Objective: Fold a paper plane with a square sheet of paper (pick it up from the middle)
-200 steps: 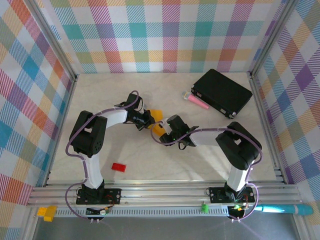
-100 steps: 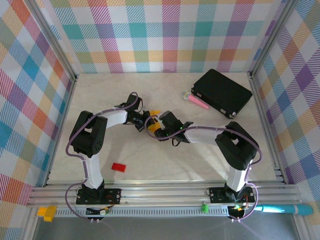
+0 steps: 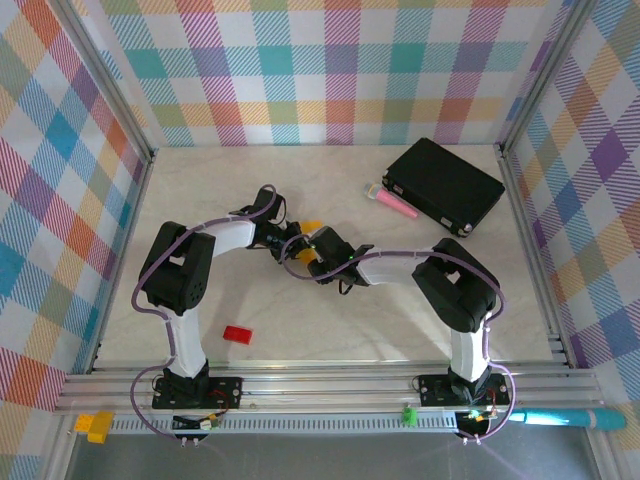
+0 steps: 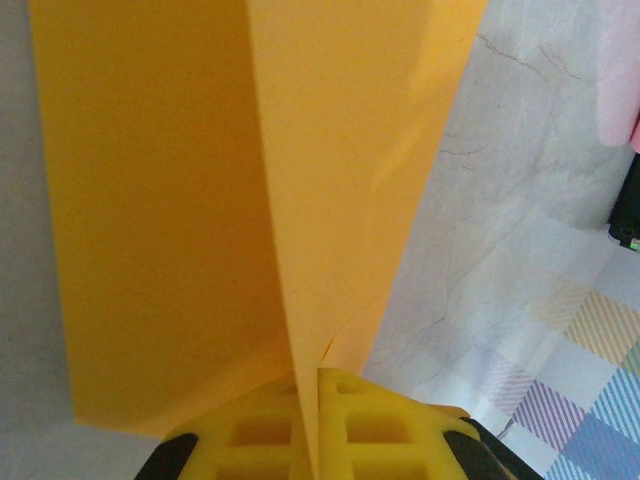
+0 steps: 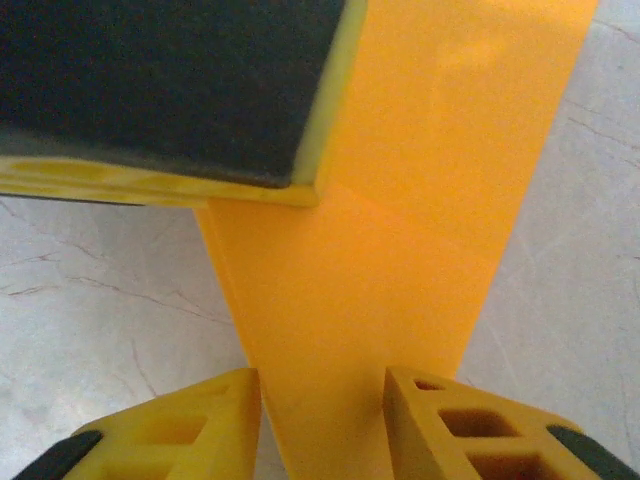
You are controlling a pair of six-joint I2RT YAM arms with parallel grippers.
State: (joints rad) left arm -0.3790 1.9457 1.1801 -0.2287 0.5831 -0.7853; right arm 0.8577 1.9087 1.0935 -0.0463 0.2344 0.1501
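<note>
Black box (image 3: pixel 443 185) at the far right, lid down, contents hidden. Mid-table, the square sheet of paper (image 4: pixel 170 200) is folded and clamped tight at its crease by the left gripper (image 4: pixel 308 420). The crease runs straight away from those fingers. The right gripper (image 5: pixel 320 425) straddles the paper with its jaws partly apart; can't tell if it grips.

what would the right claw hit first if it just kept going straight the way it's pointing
The folded orange paper, already between the parted fingers of the right claw. Just past it, probably, a finger of the left claw, which pinches the same paper.
</note>
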